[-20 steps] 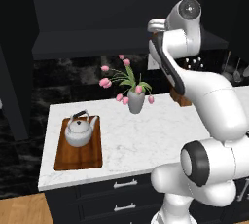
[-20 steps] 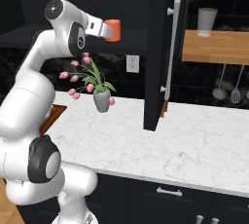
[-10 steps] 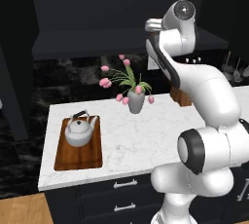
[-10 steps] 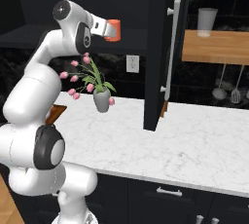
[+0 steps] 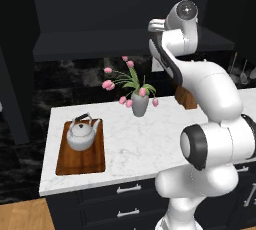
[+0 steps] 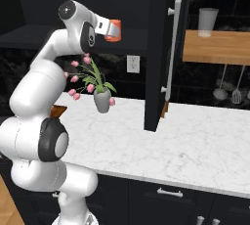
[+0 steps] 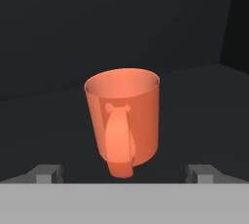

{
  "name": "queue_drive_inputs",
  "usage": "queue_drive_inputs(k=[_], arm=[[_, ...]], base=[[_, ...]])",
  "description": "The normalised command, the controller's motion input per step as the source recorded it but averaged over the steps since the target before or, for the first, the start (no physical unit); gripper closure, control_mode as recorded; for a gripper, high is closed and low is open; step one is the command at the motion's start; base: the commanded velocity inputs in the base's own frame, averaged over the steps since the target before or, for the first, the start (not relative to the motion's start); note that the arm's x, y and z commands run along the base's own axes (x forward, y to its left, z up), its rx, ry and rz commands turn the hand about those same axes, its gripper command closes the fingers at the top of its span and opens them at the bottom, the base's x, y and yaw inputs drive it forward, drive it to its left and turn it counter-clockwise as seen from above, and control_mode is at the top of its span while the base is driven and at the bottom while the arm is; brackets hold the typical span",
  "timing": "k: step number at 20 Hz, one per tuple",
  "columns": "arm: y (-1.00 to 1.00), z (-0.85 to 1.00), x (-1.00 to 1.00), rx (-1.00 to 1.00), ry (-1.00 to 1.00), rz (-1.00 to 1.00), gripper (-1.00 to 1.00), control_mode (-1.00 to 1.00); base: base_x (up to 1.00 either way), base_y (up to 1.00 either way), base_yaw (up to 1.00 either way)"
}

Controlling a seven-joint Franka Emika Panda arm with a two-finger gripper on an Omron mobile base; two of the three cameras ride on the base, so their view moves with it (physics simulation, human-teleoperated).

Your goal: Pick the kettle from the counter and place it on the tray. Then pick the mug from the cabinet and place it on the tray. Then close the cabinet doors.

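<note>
The orange mug (image 7: 124,118) stands upright on the dark shelf of the cabinet (image 7: 194,91), its handle turned toward the hand camera. My gripper (image 7: 125,173) is open, its fingertips (image 7: 48,172) set wide on either side of the mug and apart from it. From the right base view the mug (image 6: 115,29) shows at the end of my raised arm, left of an open cabinet door (image 6: 156,48). The silver kettle (image 5: 81,135) sits on the wooden tray (image 5: 80,160) at the left end of the counter (image 5: 135,144).
A grey vase of pink tulips (image 5: 139,101) stands mid-counter, below my arm. Right of the open door hangs a wooden shelf (image 6: 215,45) with a grey cup (image 6: 208,22), and utensils (image 6: 222,92) hang under it. Dark drawers run under the counter.
My arm has stretched a little further toward the cabinet, bringing the hand closer to the mug. The jaws stayed open, and the kettle and tray have not moved.
</note>
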Motion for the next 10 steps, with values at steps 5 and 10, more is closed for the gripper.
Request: queue_drive_inputs(k=[5,10], arm=[[-0.03,-0.09,0.19,0.0,0.0,0.0,-1.0,-1.0],[0.0,-0.09,0.25,0.0,0.0,0.0,-1.0,-1.0]], base=[[0.0,0.0,0.0],[0.0,0.0,0.0]])
